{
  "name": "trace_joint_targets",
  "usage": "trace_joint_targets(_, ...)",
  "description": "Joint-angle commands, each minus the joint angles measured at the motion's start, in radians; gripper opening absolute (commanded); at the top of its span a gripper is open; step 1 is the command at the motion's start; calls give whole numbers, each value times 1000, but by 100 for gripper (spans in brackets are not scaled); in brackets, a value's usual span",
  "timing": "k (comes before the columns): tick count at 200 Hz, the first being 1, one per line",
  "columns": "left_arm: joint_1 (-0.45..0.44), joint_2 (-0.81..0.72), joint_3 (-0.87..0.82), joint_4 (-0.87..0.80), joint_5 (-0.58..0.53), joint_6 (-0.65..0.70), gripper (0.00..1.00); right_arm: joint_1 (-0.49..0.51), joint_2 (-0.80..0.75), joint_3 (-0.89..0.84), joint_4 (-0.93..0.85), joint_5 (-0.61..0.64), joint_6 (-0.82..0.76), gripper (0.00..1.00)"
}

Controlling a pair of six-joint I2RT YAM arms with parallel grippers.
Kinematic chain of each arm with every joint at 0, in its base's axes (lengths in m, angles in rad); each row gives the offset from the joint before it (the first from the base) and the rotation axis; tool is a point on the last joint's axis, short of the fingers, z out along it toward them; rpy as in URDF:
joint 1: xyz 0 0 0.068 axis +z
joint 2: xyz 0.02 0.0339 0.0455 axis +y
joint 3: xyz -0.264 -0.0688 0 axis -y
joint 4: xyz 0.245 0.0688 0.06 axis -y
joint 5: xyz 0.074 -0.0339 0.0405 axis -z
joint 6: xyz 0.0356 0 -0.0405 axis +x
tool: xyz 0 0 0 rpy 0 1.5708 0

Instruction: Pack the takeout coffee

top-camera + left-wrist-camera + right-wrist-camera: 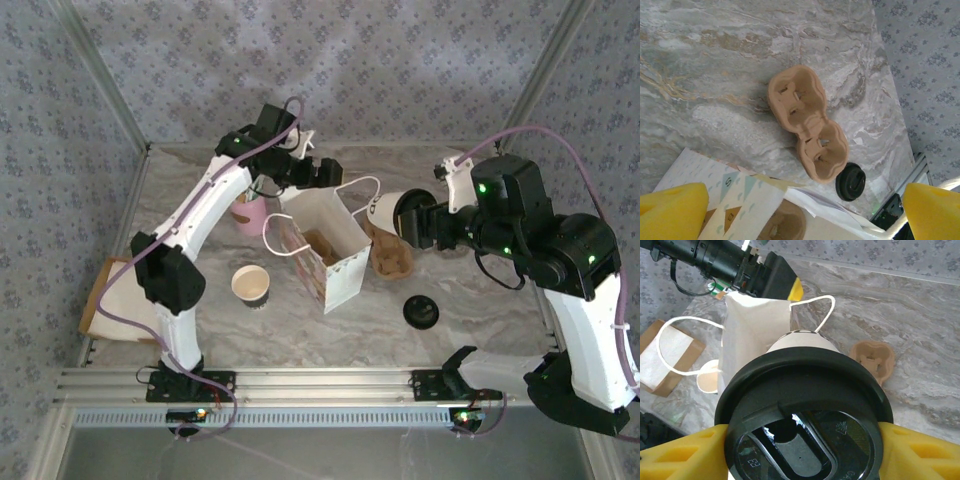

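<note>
While the paper bag (330, 245) stands open, my right gripper (408, 222) clamps the lidded coffee cup (383, 210) just right of the bag's mouth. My left gripper (312, 172) hangs wide open, empty, over the bag's far edge. A cup carrier (392, 258) and a loose lid (421, 311) lie right of the bag.

The overhead camera is looking steeply down from above and behind the arm bases, taking in the whole table (480, 310) from well back. The left wrist camera is hovering near the paper bag (740, 200), facing down across its rim at the cardboard carrier (807, 127) and a loose lid (850, 182). The right wrist camera is pressing close to a lidded cup (805, 415), facing past it toward the bag. All three views are sharing the bag and carrier.
</note>
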Motion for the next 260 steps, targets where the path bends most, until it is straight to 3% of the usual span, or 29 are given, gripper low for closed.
trace_joint_targets(1,-20,-67,-46,60,-19,-49,99,-5,-13,24,28,-63,10,69)
trace_joint_targets(59,-68,-148,-153,115,-53,-89,99,0,-32,27,42,-150,15,69)
trace_joint_targets(119,-104,-166,-189,174,-17,-121,99,43,-7,3,27,-208,20,69)
trace_joint_targets(203,-110,-215,-256,226,21,-128,99,186,127,35,-129,-60,28,69)
trace_joint_targets(260,-21,-268,-277,258,31,-108,100,248,276,124,-244,47,32,69)
